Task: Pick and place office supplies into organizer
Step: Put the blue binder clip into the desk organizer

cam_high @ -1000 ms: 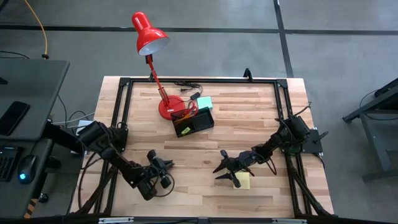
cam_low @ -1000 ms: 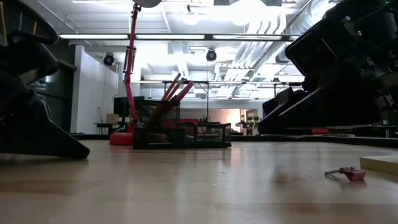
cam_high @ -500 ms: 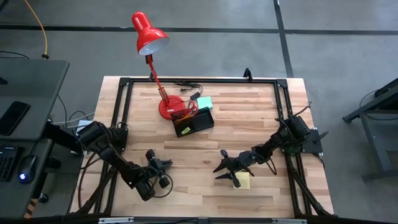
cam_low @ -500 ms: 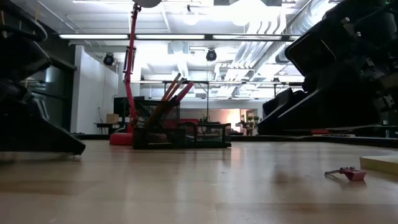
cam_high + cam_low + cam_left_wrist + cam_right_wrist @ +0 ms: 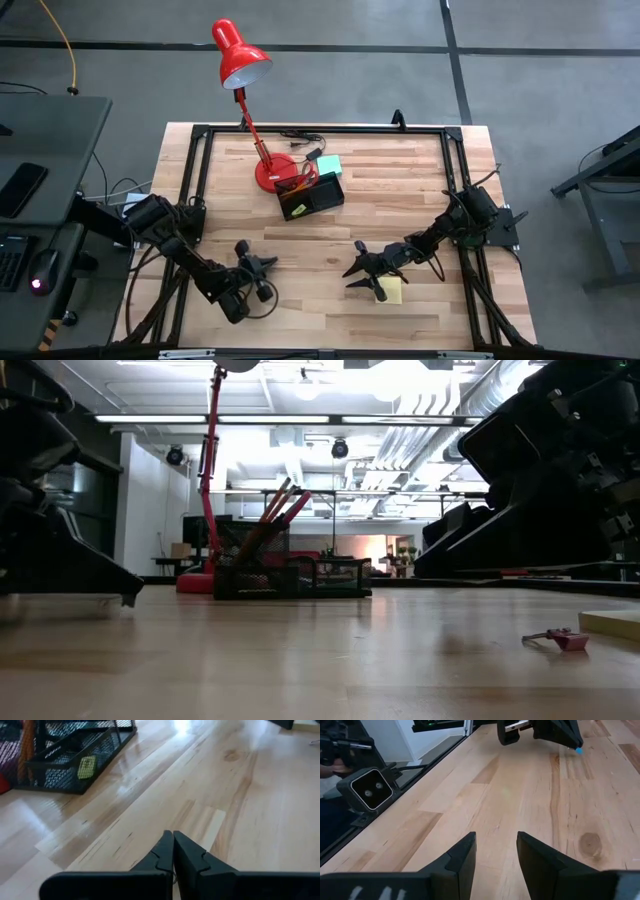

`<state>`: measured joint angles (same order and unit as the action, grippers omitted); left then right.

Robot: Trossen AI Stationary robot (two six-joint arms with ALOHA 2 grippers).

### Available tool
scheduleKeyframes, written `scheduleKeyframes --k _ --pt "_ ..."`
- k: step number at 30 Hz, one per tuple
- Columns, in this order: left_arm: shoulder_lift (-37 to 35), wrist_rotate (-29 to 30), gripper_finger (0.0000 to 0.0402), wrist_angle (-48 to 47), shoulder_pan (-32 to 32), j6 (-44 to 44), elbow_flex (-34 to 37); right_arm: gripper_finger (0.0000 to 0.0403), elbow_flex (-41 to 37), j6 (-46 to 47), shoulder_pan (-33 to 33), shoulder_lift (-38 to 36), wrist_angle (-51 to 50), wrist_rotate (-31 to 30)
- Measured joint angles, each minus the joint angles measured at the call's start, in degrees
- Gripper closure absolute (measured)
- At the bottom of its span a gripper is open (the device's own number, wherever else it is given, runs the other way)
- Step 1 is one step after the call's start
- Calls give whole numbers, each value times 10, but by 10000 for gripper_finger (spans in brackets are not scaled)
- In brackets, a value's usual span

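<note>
Premises: a robotics lab or industrial workshop. In the high view a framed wooden workbench (image 5: 330, 200) stands at frame centre on a grey concrete floor (image 5: 540, 90) with dark taped lines; a desk (image 5: 45, 130) with a phone sits at left. The low view's upper half shows exposed ceiling ducts (image 5: 420, 440) and strip lights (image 5: 280, 418).

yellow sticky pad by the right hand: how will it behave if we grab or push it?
The yellow sticky pad lies flat beside the right hand, so it probably won't roll or tip. In the low view its edge sits barely above the table, so open fingers may slide over it. It looks light and would likely skid on smooth wood.
</note>
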<state>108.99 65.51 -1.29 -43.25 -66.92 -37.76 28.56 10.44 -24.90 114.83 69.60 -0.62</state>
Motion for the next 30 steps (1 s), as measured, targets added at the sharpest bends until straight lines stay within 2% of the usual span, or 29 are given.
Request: scheduleKeyframes --k 6,12,16,20,22,27,30 --pt "-1 33 400 39 3 52 -1 269 0 0 0 0 0 0" --pt "-1 66 401 59 32 87 -3 269 0 0 0 0 1 -9" --pt "-1 66 401 61 72 161 -27 269 0 0 1 0 3 -22" --pt "-1 69 401 60 121 273 -67 269 0 0 1 0 9 -24" --pt "-1 58 401 60 149 352 -89 269 0 0 1 0 9 -24" --pt "-1 -18 401 55 219 548 -152 269 0 0 1 0 9 -24" --pt "-2 -52 401 15 260 576 -187 269 0 2 0 0 4 -23"
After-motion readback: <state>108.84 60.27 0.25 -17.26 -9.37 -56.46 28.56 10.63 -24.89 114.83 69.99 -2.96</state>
